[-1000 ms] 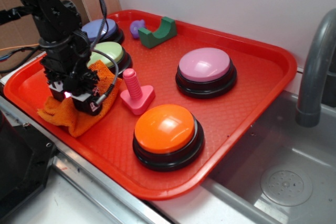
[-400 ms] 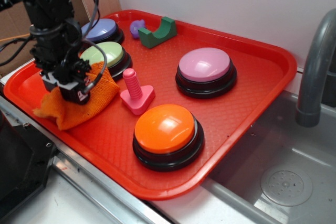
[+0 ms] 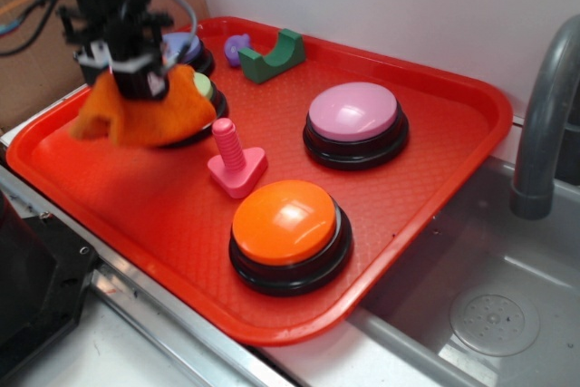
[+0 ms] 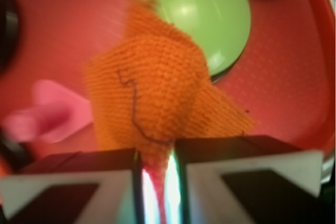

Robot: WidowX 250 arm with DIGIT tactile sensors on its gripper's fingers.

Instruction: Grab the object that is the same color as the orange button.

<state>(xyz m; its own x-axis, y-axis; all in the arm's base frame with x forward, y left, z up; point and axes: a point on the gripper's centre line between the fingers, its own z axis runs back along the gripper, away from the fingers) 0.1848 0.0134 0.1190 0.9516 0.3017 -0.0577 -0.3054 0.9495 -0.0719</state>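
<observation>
Two fingers of the gripper (image 3: 136, 79) are pinched nearly shut on a small bunch of the orange rag (image 3: 136, 115), and that's the whole hold. The rag hangs off the jaws in the air, over the near-left edge of the green button (image 3: 201, 88) and clear of the tray (image 3: 435, 169). The orange button (image 3: 288, 222) it matches sits well to the right of the green one, nearer the camera, past the pink bolt toy (image 3: 234, 159). My worry: the pinch looks thin, so a jerk could let the knit slide out. Wrist view is blurry, and the rag covers most of the green button from outside.
</observation>
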